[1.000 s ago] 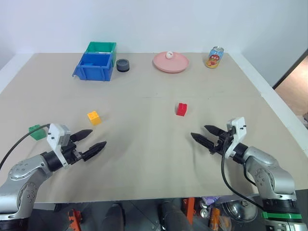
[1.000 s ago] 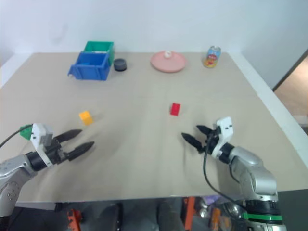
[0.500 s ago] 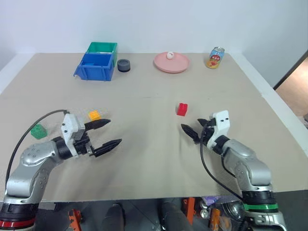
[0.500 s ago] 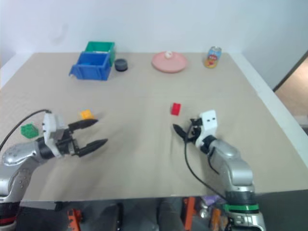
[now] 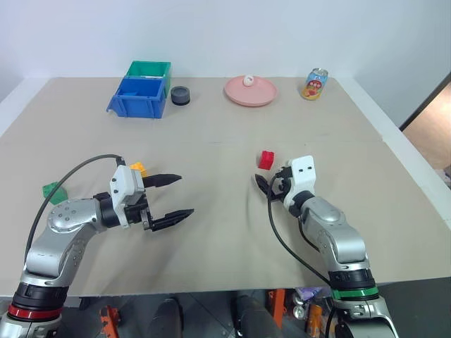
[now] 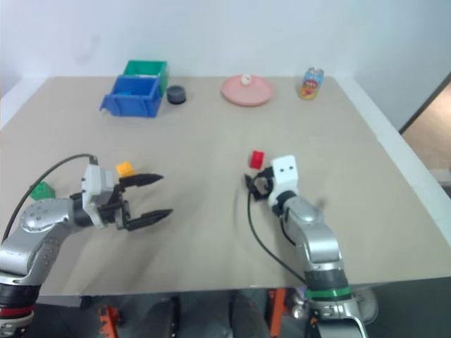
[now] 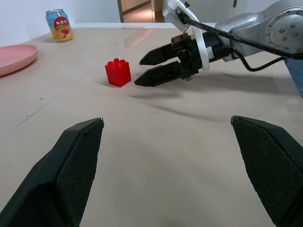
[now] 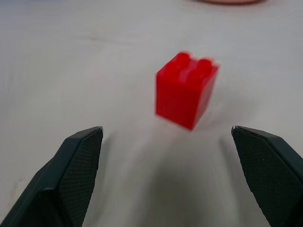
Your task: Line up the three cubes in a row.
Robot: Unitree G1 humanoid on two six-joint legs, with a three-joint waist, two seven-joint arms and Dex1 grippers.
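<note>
No row yet, I judge: the green cube (image 5: 51, 191) sits at the frame's left edge and the yellow-orange cube (image 5: 139, 169) just above my wide-open, empty left gripper (image 5: 173, 195). At centre-right, my right gripper (image 7: 144, 71), spread wide, nears the red cube (image 5: 266, 159).

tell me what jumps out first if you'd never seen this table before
Likely the two open grippers low over the tan table: the right gripper points at the red cube near the middle, just short of it. The left gripper hangs beside the yellow-orange cube, with the green cube nearer the left edge. Along the far edge stand blue and green bins, a pink plate and a can.
</note>
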